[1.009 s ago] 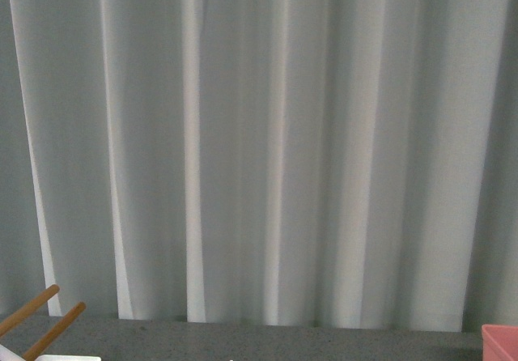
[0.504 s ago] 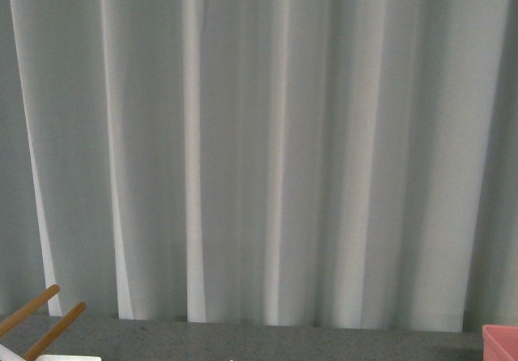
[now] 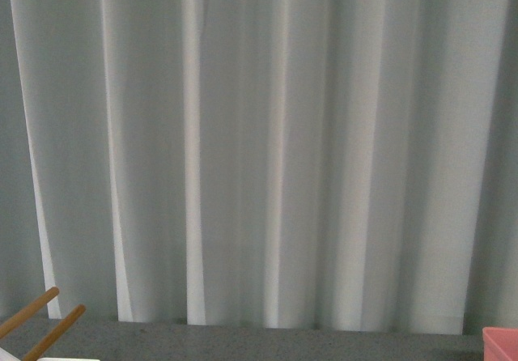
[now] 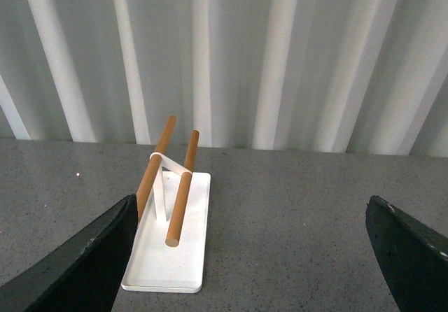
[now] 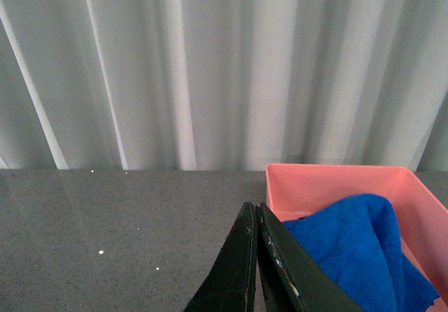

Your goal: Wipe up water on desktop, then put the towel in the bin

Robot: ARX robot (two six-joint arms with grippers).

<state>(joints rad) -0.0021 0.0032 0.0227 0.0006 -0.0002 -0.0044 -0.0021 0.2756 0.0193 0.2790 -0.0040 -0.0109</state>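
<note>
The blue towel [image 5: 357,245] lies bunched inside the salmon-pink bin [image 5: 329,179], which stands on the dark grey speckled desktop [image 5: 119,228]. My right gripper [image 5: 253,208] is shut with nothing between its fingers, just outside the bin's near wall and beside the towel. My left gripper [image 4: 252,256] hangs open over bare desktop [image 4: 287,214], holding nothing. In the front view only a corner of the bin [image 3: 502,341] and a strip of desktop [image 3: 267,343] show; neither arm appears there.
A white flat-based rack [image 4: 171,245] with two wooden rods [image 4: 182,189] stands on the desktop beside my left gripper's finger [image 4: 84,263]; its rod tips [image 3: 44,320] show in the front view. A pale pleated curtain [image 3: 259,142] closes off the back.
The front view has tilted slightly upward, so the rack base and desktop strip sit lower in the picture. Nothing else has moved.
</note>
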